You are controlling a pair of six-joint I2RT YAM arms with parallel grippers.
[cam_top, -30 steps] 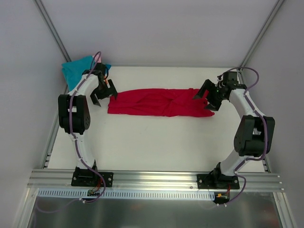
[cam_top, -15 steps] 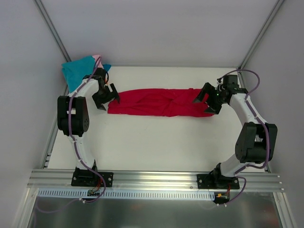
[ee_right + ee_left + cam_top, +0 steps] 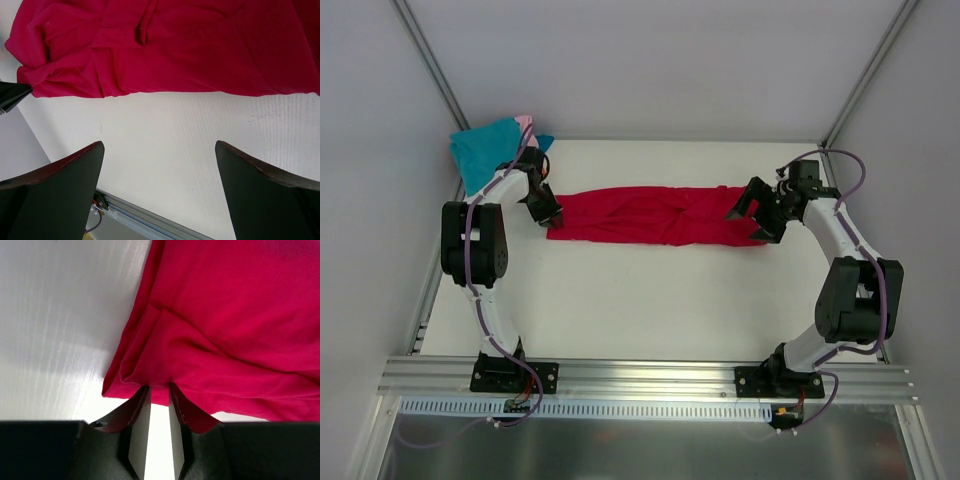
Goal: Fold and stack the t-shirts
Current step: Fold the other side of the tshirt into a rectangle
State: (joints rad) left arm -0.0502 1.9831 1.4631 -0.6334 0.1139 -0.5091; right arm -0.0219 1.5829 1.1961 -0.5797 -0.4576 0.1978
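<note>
A bright red t-shirt (image 3: 655,215) lies folded into a long band across the middle of the white table (image 3: 650,300). My left gripper (image 3: 548,213) is at its left end. In the left wrist view its jaws (image 3: 159,387) stand nearly together, pinching the edge of the red cloth (image 3: 225,315). My right gripper (image 3: 756,215) hovers at the shirt's right end with its jaws wide apart. In the right wrist view only bare table lies between the fingers (image 3: 160,150), and the red shirt (image 3: 165,45) lies just beyond them. A teal t-shirt (image 3: 480,148) with a bit of pink (image 3: 523,122) sits bunched in the far left corner.
Grey enclosure walls and slanted frame posts (image 3: 430,70) close in the table on three sides. An aluminium rail (image 3: 650,375) carrying both arm bases runs along the near edge.
My left gripper moved in to the shirt's left end and its jaws closed from wide open onto the cloth edge. The right gripper shifted slightly and stayed open.
</note>
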